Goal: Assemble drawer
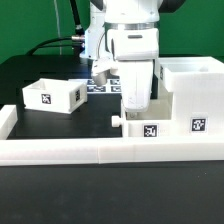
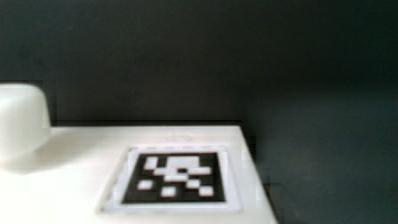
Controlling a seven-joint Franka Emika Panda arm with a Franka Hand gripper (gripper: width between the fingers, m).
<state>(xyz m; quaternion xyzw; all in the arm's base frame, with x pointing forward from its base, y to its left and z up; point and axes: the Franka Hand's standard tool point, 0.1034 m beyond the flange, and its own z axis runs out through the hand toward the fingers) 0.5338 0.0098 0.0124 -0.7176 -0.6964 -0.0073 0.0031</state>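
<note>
The drawer's tall white housing (image 1: 190, 85) stands at the exterior view's right, with a tag low on its front. One open-top tray (image 1: 50, 95) sits apart at the left. A second tray (image 1: 143, 127), with a tag and a small knob (image 1: 117, 119), lies against the housing's left side behind the rail. My gripper (image 1: 134, 103) hangs straight down over this second tray, its fingertips at or just inside the tray's back wall. They are hidden, so I cannot tell whether it holds anything. The wrist view shows a tagged white surface (image 2: 178, 178) close up and a rounded white part (image 2: 18, 120).
A long low white rail (image 1: 100, 152) runs across the front of the black table. The marker board (image 1: 100, 86) lies behind the arm. Cables hang at the back.
</note>
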